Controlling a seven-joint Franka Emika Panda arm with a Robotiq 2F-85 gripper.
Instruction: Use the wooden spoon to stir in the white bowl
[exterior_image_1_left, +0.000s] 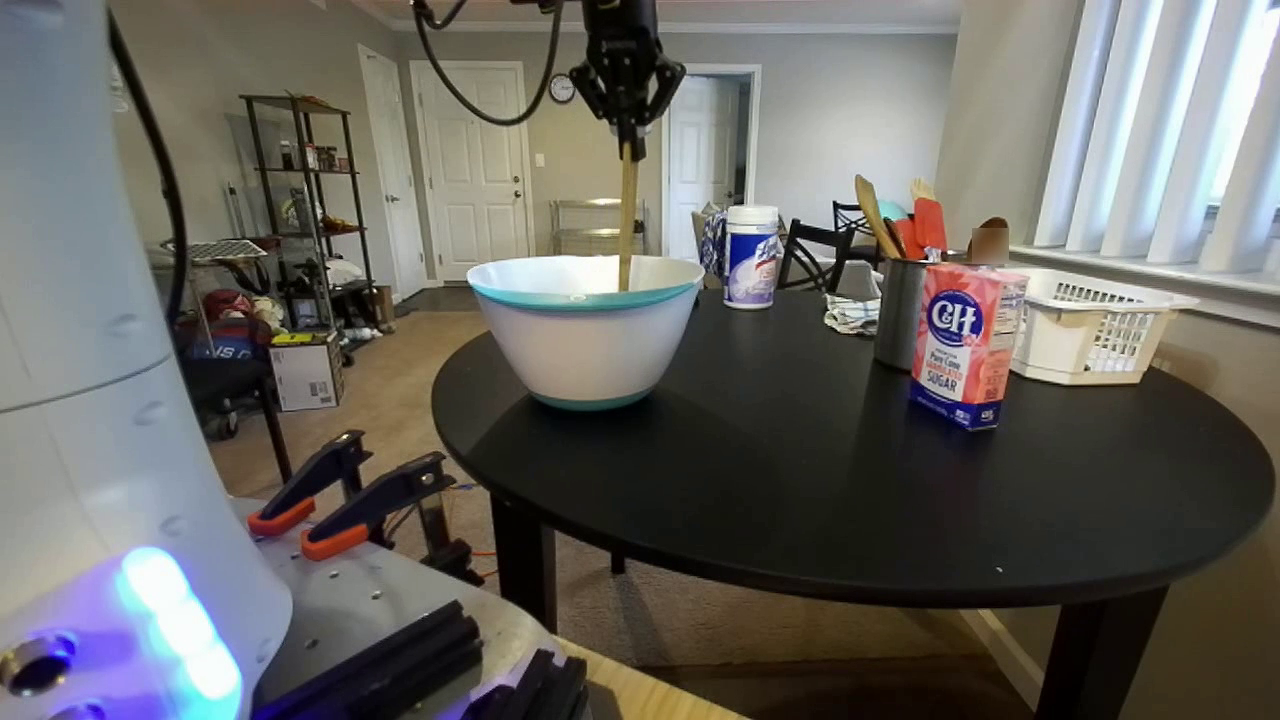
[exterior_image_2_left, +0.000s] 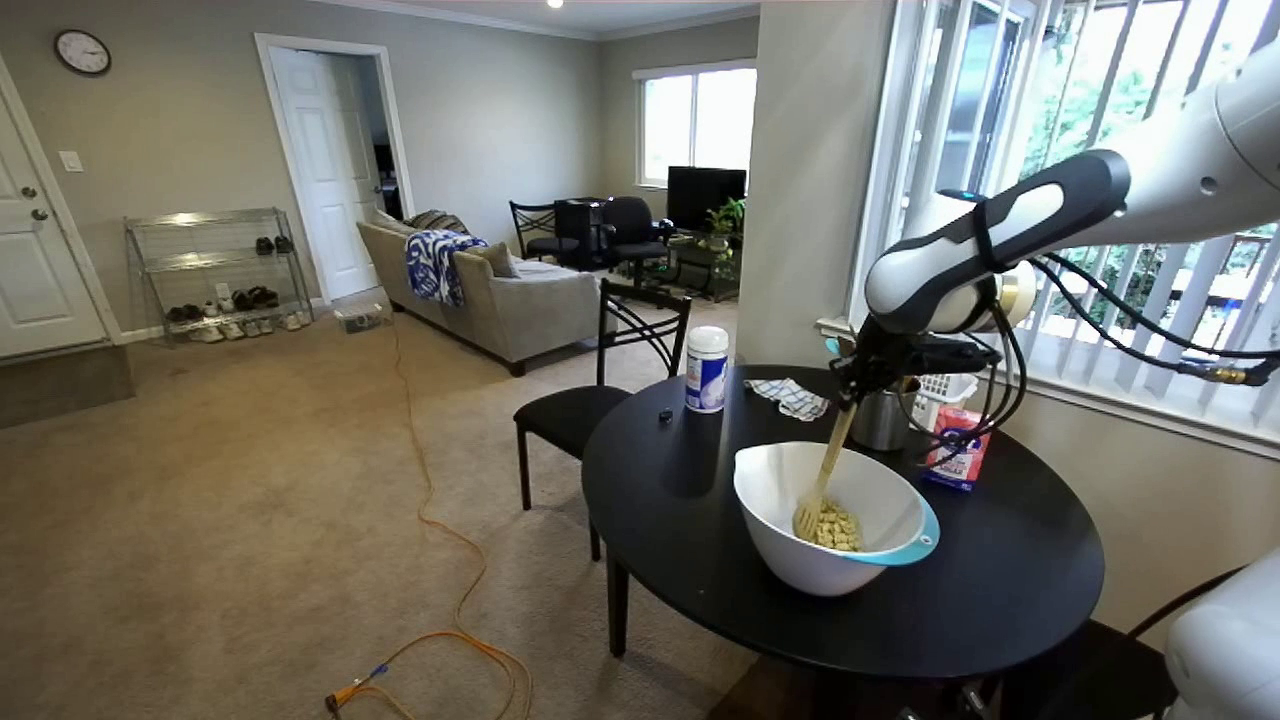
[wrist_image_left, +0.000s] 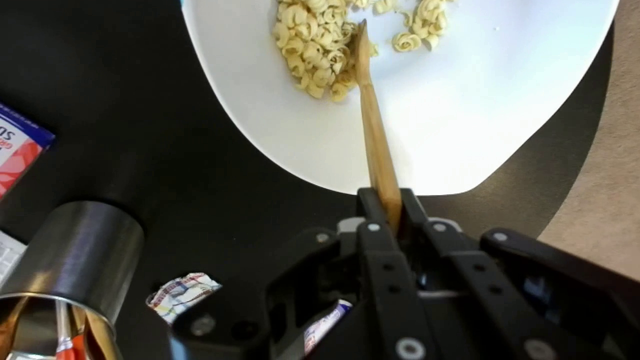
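Observation:
The white bowl (exterior_image_1_left: 590, 350) stands on the round black table, with a teal rim band and base. Pale curled pasta (wrist_image_left: 317, 50) lies in its bottom, heaped more to one side in the wrist view. My gripper (wrist_image_left: 388, 196) is shut on the upper handle of the wooden spoon (wrist_image_left: 376, 130), above the bowl's rim. In an exterior view the spoon (exterior_image_2_left: 829, 458) slants down into the bowl (exterior_image_2_left: 790, 565), its slotted end against the pasta. From the lower viewpoint the bowl's wall hides that end, and the handle (exterior_image_1_left: 628, 200) looks nearly upright.
A sugar box (exterior_image_1_left: 965, 350), a metal utensil holder (exterior_image_1_left: 897, 310) and a white basket (exterior_image_1_left: 1085, 335) stand on the table beyond the bowl. A wipes canister (exterior_image_2_left: 706, 370) and a crumpled cloth (exterior_image_2_left: 790, 397) are near the far edge. The bowl sits close to the table's edge.

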